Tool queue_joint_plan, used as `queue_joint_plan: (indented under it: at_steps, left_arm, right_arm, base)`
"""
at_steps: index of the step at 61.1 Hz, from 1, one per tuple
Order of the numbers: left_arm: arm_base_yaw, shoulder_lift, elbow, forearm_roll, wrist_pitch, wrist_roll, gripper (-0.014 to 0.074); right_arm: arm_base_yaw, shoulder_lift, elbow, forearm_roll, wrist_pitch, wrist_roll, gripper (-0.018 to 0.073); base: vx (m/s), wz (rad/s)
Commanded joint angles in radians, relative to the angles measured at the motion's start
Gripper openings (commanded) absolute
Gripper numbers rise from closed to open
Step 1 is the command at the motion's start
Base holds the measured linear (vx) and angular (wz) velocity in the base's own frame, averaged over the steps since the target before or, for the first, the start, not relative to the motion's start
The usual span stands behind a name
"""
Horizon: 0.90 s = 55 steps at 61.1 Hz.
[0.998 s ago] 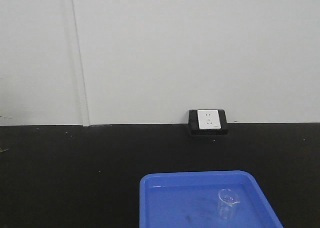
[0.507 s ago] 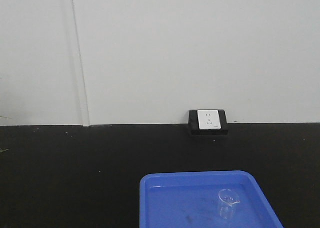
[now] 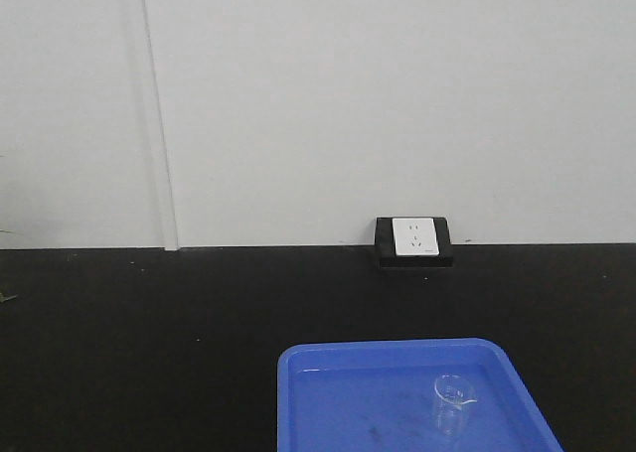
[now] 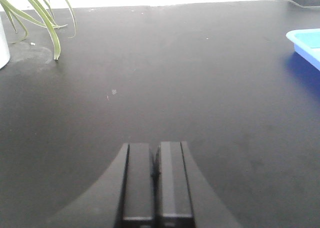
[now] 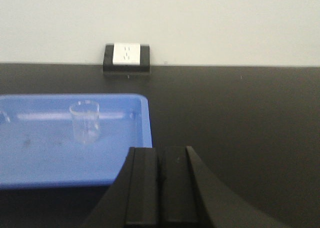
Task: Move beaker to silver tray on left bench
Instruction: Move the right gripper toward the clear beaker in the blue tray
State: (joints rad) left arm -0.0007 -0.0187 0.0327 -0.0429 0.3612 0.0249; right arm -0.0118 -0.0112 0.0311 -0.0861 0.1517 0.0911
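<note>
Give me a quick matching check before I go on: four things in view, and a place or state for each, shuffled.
1 beaker
2 socket
3 leaves
4 left gripper

A shut, holding nothing
B upright in blue tray
C at the foot of the wall
D far left of the left wrist view

Pairs: 1-B, 2-C, 3-D, 4-A

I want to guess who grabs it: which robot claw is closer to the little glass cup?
The right gripper: the beaker stands in the blue tray just ahead of it. The left gripper sees only the tray's corner, far off.
</note>
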Motion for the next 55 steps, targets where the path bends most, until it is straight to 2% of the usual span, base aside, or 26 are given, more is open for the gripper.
queue_joint_plan:
  at_steps: [1, 9, 25, 41, 55]
  left_arm:
    - [-0.002, -0.008, 0.021, -0.008, -0.080, -0.001, 0.0001]
    - [-0.002, -0.008, 0.021, -0.008, -0.080, -0.001, 0.0001]
    - [-0.002, -0.008, 0.021, -0.008, -0.080, -0.001, 0.0001]
    - [-0.002, -0.008, 0.021, -0.008, -0.080, -0.001, 0.0001]
    - [-0.002, -0.008, 0.021, -0.008, -0.080, -0.001, 0.0001]
  right_arm:
    - [-0.006, -0.011, 0.004, 0.029, -0.179, 0.006, -0.0011]
    - [-0.006, -0.011, -0.005, 0.094, -0.290, 0.052, -0.0011]
    - [-0.006, 0.010, -0.154, 0.117, -0.295, 0.073, -0.0011]
    - [-0.006, 0.211, -0.404, 0.123, -0.161, 0.071, -0.0011]
    - [-0.006, 0.406, -0.439, 0.107, -0.110, 0.041, -0.0007]
  base:
    - [0.00, 0.00]
    - [0.00, 0.00]
    - [0.00, 0.00]
    - [0.00, 0.00]
    - [0.00, 0.00]
